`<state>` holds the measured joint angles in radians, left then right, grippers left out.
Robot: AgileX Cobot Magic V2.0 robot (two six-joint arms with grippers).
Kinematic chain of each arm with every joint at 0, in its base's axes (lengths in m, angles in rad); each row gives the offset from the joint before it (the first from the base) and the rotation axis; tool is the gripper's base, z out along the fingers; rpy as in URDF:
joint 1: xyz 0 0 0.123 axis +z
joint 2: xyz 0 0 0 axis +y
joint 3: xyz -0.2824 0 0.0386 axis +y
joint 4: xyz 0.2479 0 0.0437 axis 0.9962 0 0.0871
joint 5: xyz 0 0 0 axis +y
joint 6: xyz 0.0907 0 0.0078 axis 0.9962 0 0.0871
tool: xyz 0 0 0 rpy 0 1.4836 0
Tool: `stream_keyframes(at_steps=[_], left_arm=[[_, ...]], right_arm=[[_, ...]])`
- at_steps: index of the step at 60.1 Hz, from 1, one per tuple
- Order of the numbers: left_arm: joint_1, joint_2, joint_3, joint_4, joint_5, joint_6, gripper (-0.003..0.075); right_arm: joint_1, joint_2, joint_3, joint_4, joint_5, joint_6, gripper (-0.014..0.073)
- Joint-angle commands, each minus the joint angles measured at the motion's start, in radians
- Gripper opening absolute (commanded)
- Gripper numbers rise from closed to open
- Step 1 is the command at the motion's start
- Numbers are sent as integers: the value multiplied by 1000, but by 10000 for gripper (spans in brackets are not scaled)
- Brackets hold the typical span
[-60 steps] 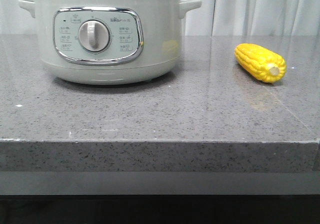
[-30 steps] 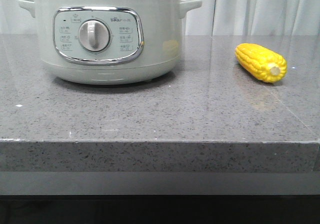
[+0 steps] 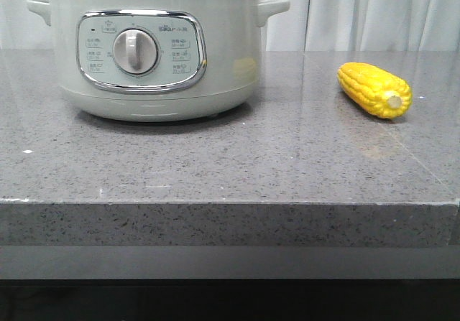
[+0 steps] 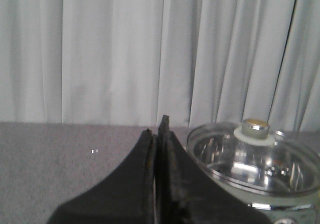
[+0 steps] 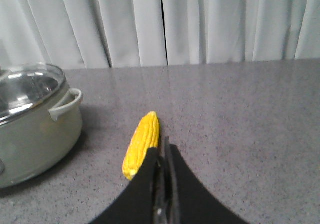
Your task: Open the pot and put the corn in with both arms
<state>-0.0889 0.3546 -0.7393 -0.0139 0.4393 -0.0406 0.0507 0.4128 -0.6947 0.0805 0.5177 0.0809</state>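
The lid (image 4: 252,156) looks breakable and should be held by its knob (image 4: 254,127). Both pincers (image 4: 159,134) (image 5: 163,156) are pressed closed, empty.

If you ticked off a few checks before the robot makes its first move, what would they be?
1. Lid still on the pot: not ok, needs lifting first.
2. Lid knob unobstructed: ok.
3. Corn lying free on the counter: ok.
4. Left gripper open for the knob: not ok, shut.
5. Right gripper open for the corn: not ok, shut.
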Motion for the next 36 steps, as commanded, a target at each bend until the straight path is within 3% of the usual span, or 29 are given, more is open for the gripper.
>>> stream_keyframes(at_steps=[1,31,36], left_arm=[[1,76,-34,-3,5,0,-20],[1,245,-34,0,13,0,-20],[1,261,-34,4,13,0,1]], right_arm=[[-7,59,-36,-10,-43,-1,-64],[-7,184,-32,-11,16,-20,-62],[-7,188,-32,-11,21,-43,-11]])
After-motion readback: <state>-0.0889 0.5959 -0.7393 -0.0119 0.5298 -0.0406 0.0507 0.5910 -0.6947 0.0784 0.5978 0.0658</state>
